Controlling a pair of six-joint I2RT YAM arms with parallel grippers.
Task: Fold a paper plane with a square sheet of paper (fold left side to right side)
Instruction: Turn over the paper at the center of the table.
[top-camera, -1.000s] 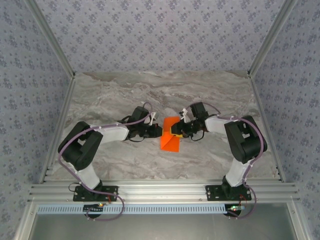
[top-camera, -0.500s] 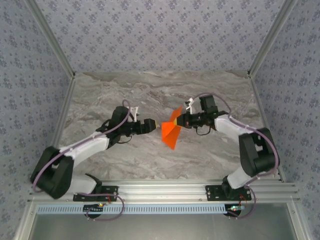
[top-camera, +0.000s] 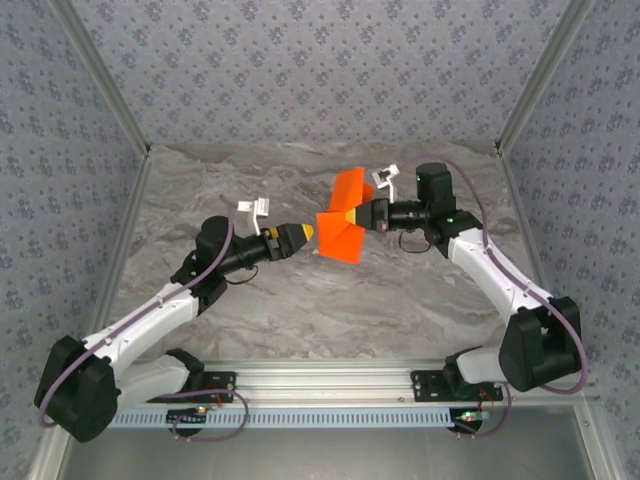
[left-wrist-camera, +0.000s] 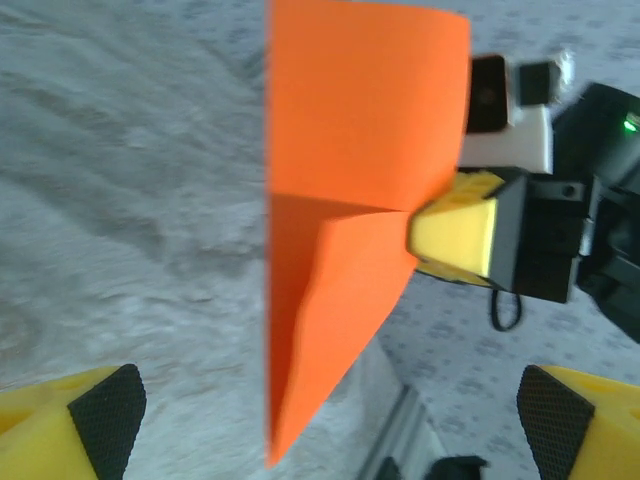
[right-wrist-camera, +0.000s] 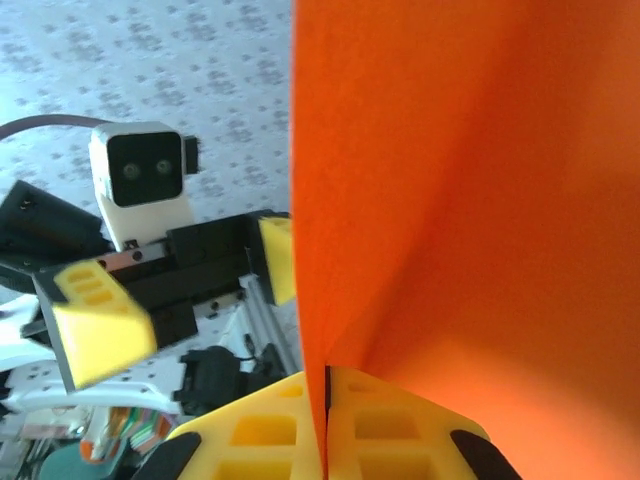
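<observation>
My left gripper (top-camera: 300, 236) just let go, jaws spread, backing off left; right gripper (top-camera: 360, 215) jaws pinch the paper plane (top-camera: 338, 238), now lifted off the worktop (top-camera: 300, 310); folding looks done.

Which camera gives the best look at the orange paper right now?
The left wrist view: most of the orange paper shows, crease included, with the right gripper pinching its edge. The top external view shows it small. The right wrist view is too close to show its outline.
</observation>
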